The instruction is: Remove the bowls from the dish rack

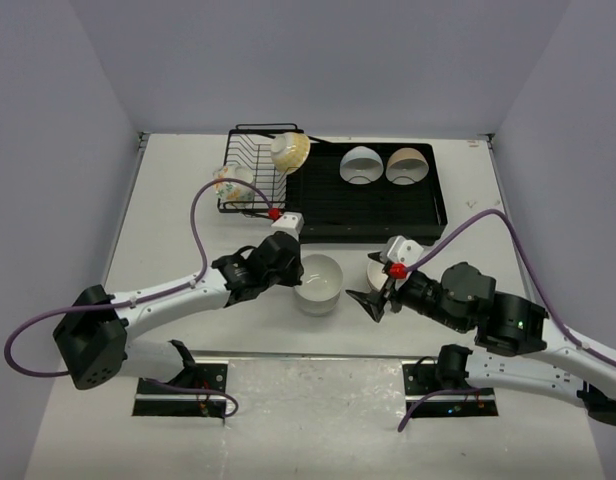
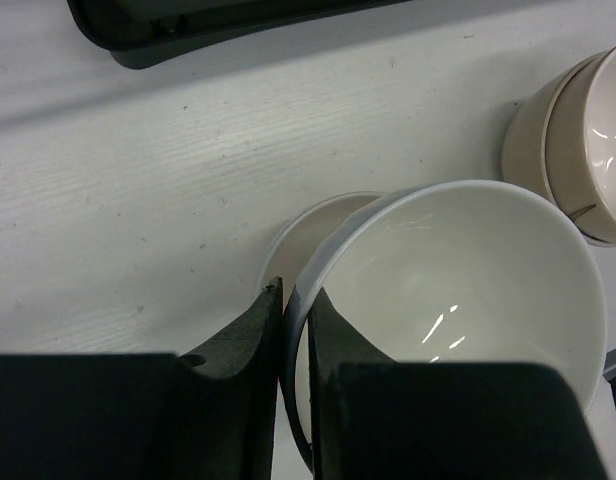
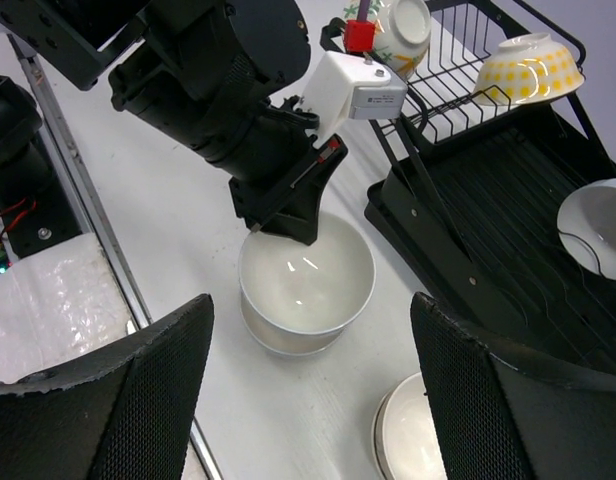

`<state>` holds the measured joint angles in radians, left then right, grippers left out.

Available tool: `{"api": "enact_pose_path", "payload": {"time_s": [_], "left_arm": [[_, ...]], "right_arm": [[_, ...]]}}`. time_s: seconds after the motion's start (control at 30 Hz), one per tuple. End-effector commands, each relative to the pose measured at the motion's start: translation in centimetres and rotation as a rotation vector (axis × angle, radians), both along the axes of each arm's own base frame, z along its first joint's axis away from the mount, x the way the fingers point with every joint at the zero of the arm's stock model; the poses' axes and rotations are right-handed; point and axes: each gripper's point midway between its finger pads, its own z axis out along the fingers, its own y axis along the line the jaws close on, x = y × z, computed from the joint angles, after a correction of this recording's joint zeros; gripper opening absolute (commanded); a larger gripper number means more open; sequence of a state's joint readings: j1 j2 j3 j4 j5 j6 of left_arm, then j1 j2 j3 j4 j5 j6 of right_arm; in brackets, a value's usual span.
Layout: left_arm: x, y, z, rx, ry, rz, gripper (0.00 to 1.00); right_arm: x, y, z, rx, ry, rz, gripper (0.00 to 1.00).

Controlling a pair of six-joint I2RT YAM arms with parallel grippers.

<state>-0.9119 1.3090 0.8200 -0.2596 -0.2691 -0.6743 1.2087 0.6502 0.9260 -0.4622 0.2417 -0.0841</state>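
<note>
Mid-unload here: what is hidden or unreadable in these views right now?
1. Cream stack: cut by the right edge in the left wrist view and by the bottom edge in the right wrist view; count unclear.
2. Lower bowl, beneath the white bowl in the left gripper: mostly covered by it in every view.
3. Floral bowl: cropped by the top edge, right wrist view.

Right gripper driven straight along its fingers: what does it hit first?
Probably the left gripper or its wrist, dead ahead of the right gripper; height is unclear.
</note>
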Motion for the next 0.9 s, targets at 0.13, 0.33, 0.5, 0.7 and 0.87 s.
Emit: {"api": "enact_pose_path", "payload": {"time_s": [0.13, 0.33, 0.5, 0.7, 0.87], "left_arm": [[1.0, -2.2, 0.2, -0.084, -0.011, 0.005, 0.0], [0.9, -2.2, -0.1, -0.084, -0.005, 0.002, 0.0], [0.8, -2.2, -0.3, -0.083, 0.0, 0.002, 0.01], [0.7, -2.1, -0.5, -0.081, 0.005, 0.003, 0.08], [0.6, -2.2, -0.5, -0.087, 0.007, -0.001, 0.14]], "right_arm": [[-0.2, 0.1, 0.4, 0.046, 0.006, 0.006, 0.8], [-0.3, 0.1, 0.2, 0.044, 0.007, 0.012, 0.81], [-0.3, 0.3, 0.0, 0.036, 0.008, 0.016, 0.81], [-0.4, 0.4, -0.1, 0.035, 0.008, 0.025, 0.81], [-0.6, 0.2, 0.2, 0.043, 0.006, 0.028, 0.81]]}}
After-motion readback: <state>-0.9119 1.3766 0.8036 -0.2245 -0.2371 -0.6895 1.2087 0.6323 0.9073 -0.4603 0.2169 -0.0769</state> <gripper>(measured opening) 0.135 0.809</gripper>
